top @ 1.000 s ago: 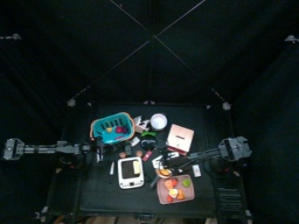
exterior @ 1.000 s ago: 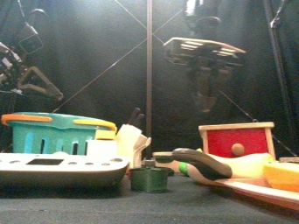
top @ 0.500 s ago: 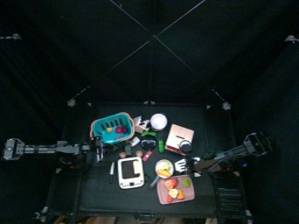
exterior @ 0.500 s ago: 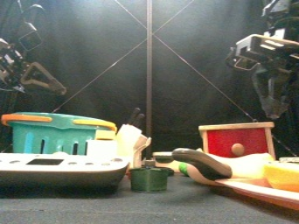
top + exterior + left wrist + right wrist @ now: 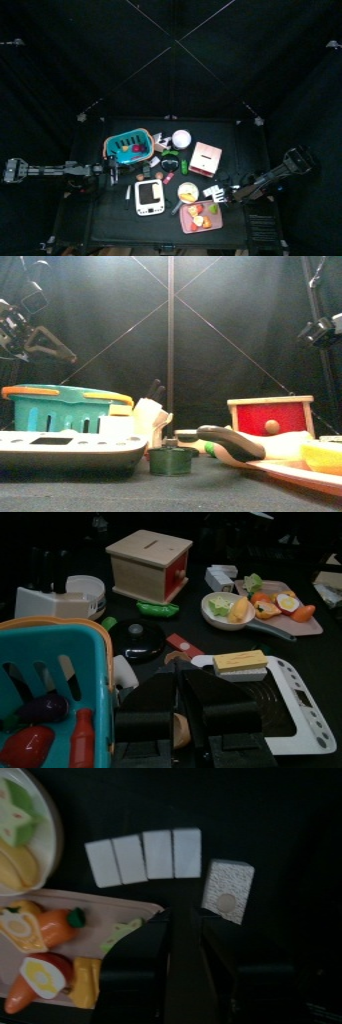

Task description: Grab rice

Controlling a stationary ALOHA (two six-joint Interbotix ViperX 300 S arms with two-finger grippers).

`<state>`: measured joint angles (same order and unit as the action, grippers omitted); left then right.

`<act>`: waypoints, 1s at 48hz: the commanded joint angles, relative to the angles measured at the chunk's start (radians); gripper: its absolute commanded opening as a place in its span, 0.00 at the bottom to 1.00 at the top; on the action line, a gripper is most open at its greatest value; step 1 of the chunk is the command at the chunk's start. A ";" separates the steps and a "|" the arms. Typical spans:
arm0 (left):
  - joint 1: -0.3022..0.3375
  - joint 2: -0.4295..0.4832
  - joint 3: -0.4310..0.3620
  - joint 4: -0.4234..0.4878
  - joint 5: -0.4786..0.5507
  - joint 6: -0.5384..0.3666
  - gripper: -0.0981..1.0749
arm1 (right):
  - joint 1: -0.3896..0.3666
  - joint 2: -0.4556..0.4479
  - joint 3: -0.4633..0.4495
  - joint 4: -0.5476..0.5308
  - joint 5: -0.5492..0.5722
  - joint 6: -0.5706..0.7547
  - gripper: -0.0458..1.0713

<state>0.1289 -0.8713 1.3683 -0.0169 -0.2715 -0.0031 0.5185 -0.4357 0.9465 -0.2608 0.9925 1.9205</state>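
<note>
In the right wrist view, a speckled white block (image 5: 227,890) that I take for the rice lies on the black table. A row of white slabs (image 5: 144,856) lies beside it. My right gripper (image 5: 189,968) hovers just short of the block, apart from it, with nothing seen in it. From above, that gripper (image 5: 233,193) is at the table's right edge. Only a bit of the right arm (image 5: 325,328) shows from the front. My left gripper (image 5: 179,717) hangs partly open at the table's left, over the teal basket (image 5: 40,692).
A pink board of toy food (image 5: 80,938) and a frying pan lie close beside the right gripper. A red-fronted wooden box (image 5: 206,156), the teal basket (image 5: 127,147) and a white toy stove crowd the table's middle.
My right arm has drawn back from over the table's middle to its right edge, and has left most of the front view. The left arm has not moved.
</note>
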 commanded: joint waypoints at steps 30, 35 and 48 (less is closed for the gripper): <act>-0.017 0.003 -0.005 -0.002 -0.009 0.002 0.48 | 0.040 -0.011 0.118 0.094 -0.092 0.018 0.93; -0.017 0.003 -0.005 -0.002 -0.009 0.003 0.48 | 0.040 -0.006 0.146 0.095 -0.143 0.018 0.93; -0.014 0.006 -0.005 -0.002 -0.009 0.002 0.48 | 0.038 0.021 0.190 0.100 -0.172 0.031 0.93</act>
<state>0.1120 -0.8713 1.3760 -0.0169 -0.2715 -0.0015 0.5553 -0.4157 1.1336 -0.1626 0.8283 1.9466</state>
